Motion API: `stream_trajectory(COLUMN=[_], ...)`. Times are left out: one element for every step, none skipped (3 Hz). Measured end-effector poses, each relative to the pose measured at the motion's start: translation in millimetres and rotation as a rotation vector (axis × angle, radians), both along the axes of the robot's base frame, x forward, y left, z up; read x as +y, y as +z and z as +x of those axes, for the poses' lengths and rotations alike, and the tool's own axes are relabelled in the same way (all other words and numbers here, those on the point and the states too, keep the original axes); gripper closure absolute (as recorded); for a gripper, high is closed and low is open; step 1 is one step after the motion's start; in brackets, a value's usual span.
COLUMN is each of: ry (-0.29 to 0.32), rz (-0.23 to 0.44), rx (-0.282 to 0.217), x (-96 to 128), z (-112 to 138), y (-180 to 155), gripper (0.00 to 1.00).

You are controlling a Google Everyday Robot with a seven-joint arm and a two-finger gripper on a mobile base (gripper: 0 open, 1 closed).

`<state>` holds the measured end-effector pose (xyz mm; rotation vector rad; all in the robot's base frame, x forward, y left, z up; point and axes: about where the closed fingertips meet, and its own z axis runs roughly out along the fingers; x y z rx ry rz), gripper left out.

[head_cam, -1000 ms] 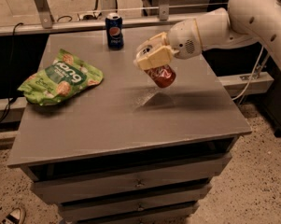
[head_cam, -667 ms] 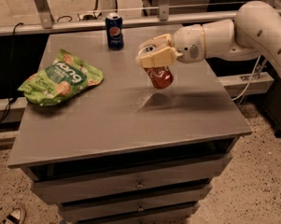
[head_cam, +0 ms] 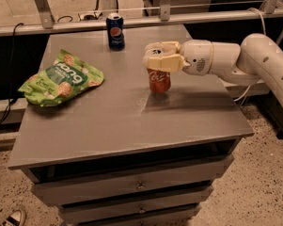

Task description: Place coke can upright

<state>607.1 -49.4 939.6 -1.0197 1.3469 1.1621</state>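
The coke can (head_cam: 159,81), red with white script, stands upright on the grey table (head_cam: 127,121), right of the middle. My gripper (head_cam: 161,60) comes in from the right on a white arm and is shut on the can's top part, hiding its silver lid. The can's bottom looks to be resting on the tabletop.
A dark blue Pepsi can (head_cam: 115,30) stands upright at the table's back edge. A green snack bag (head_cam: 61,79) lies on the left side. The table has drawers below. A metal rail runs behind the table.
The gripper has turned the coke can from tilted to upright, moving slightly forward.
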Motion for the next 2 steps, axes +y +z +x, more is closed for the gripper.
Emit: stream_trajectory(ry=[-0.002, 0.011], rz=[0.089, 0.112], rx=[0.004, 0.012], x=[-4.9, -7.1], z=[1.5, 2.7], y=[-6.1, -11.0], gripper=[1.0, 0.84])
